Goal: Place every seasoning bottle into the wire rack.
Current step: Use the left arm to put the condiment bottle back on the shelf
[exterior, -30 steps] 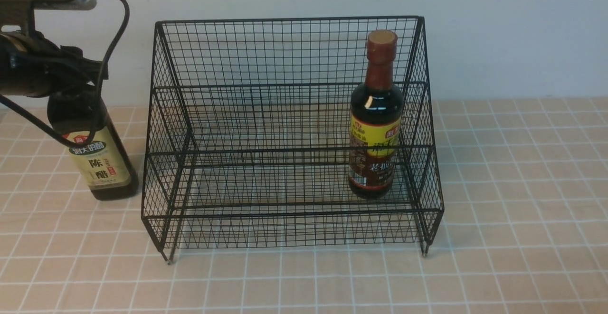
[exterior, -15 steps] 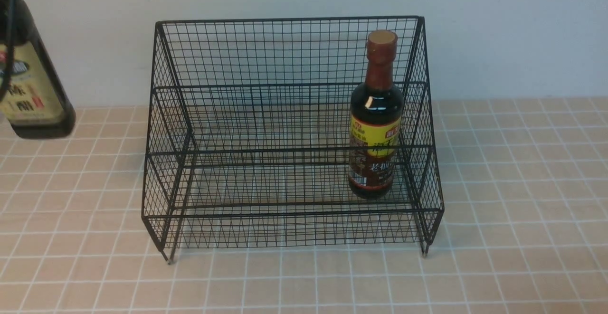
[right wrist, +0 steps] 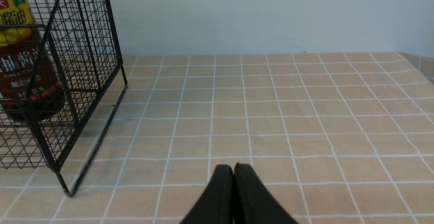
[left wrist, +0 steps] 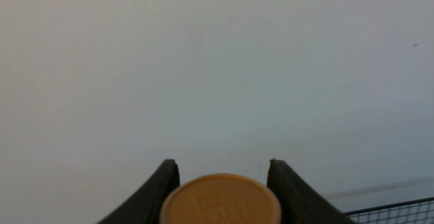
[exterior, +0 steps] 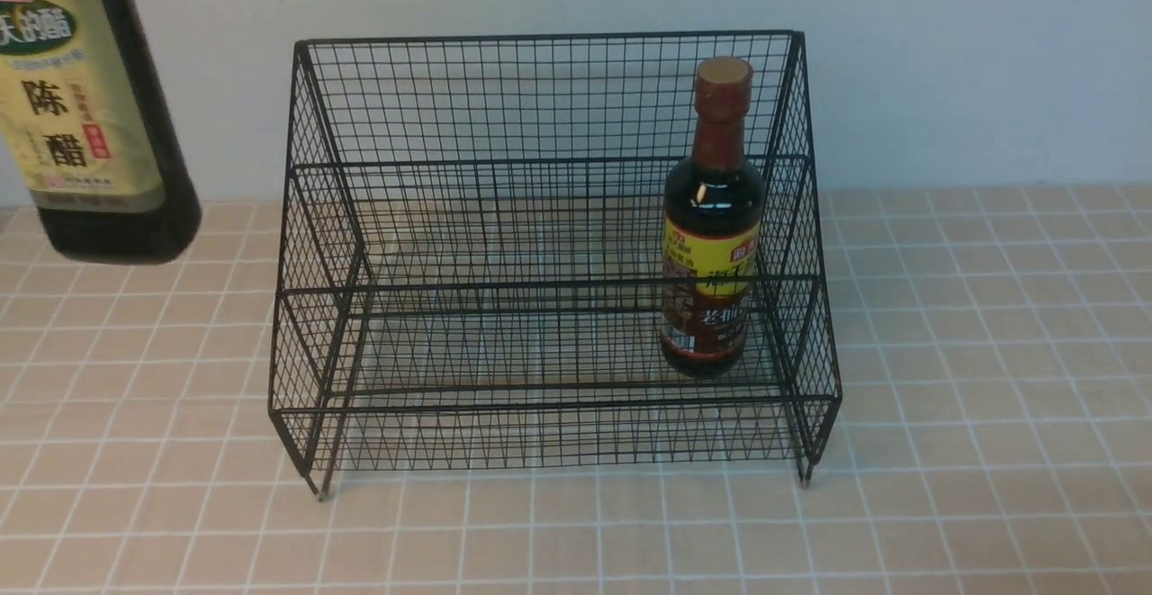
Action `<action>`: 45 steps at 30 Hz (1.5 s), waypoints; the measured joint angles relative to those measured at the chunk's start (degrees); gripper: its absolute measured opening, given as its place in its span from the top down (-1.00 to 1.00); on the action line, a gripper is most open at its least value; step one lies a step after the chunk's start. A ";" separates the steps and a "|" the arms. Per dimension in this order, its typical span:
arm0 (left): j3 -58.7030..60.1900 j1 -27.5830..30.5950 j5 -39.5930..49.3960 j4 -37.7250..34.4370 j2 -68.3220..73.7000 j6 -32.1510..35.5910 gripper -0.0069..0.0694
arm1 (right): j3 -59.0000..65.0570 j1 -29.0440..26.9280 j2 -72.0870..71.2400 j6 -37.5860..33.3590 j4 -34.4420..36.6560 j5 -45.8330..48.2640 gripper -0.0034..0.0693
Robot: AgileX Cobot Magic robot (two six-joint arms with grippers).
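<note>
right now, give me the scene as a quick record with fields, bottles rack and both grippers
squarish bottle: in the air, left of the rack, outside it
gold cap: between the left gripper's fingers
round bottle: upright inside the rack, right end
wire rack: on the tiled table, holds one bottle
left gripper: shut on the squarish bottle
right gripper: shut, empty, over bare tiles right of the rack
left to do: squarish bottle into rack

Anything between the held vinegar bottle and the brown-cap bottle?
Front view: only the wire rack, first its left side mesh, then bare shelf wire. Nothing else.
</note>
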 joint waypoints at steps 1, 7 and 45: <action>0.00 -1.03 -0.65 0.00 0.91 -0.80 0.03 | 0.00 0.00 0.00 0.00 0.00 0.00 0.95; 0.00 -3.68 -2.26 0.06 5.32 -3.52 0.03 | 0.00 0.00 0.00 0.00 0.00 0.00 0.95; -0.23 -5.62 14.37 -0.54 22.16 -6.34 0.03 | 0.00 0.00 0.00 0.00 0.00 0.00 0.95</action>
